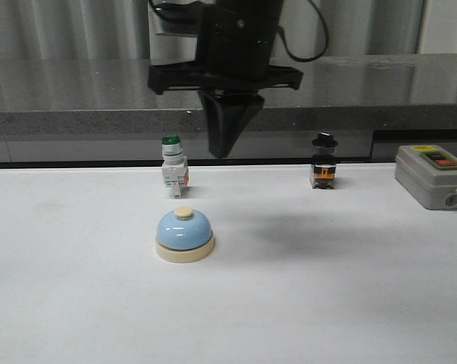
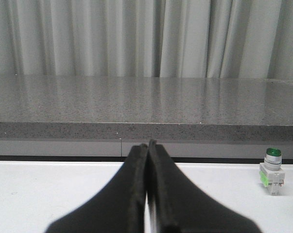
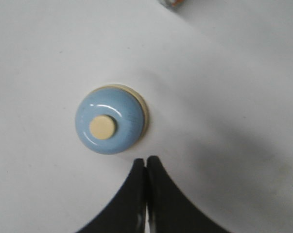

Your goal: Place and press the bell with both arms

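The light-blue bell (image 1: 184,233) with its cream base and cream button stands upright on the white table, left of centre. In the right wrist view the bell (image 3: 110,125) shows from above. My right gripper (image 1: 223,152) hangs high above the table, pointing down, behind and slightly right of the bell. Its fingers are shut and empty, and their tips (image 3: 146,159) are just beside the bell's rim in the right wrist view. My left gripper (image 2: 147,144) is shut and empty, high over the table and facing the back counter. It is out of the front view.
A green-capped white switch (image 1: 173,168) stands behind the bell and also shows in the left wrist view (image 2: 272,165). A black-capped switch (image 1: 323,163) stands at the back right. A grey button box (image 1: 433,176) sits at the far right. A grey counter (image 1: 364,83) runs behind the table.
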`<state>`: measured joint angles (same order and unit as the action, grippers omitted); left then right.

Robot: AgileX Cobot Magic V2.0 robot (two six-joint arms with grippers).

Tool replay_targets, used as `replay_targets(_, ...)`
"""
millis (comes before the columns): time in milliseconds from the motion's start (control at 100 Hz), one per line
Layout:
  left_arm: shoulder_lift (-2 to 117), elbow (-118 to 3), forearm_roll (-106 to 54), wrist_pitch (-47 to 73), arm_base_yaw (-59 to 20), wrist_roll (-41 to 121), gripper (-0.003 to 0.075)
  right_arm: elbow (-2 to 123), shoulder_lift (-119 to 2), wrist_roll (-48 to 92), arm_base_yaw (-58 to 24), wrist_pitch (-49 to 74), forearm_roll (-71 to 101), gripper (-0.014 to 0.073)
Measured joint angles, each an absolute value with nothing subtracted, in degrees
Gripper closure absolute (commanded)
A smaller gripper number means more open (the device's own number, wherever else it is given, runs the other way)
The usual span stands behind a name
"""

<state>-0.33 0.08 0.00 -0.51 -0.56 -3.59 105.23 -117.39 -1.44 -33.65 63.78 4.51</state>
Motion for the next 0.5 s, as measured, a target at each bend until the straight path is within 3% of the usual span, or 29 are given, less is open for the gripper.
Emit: replay_targets(500, -0.3, 0.1, 0.0, -0.5, -0.6, -3.6, 0.0741, 94.0, -108.1, -3.0, -20.7, 63.5, 4.5, 0.0654)
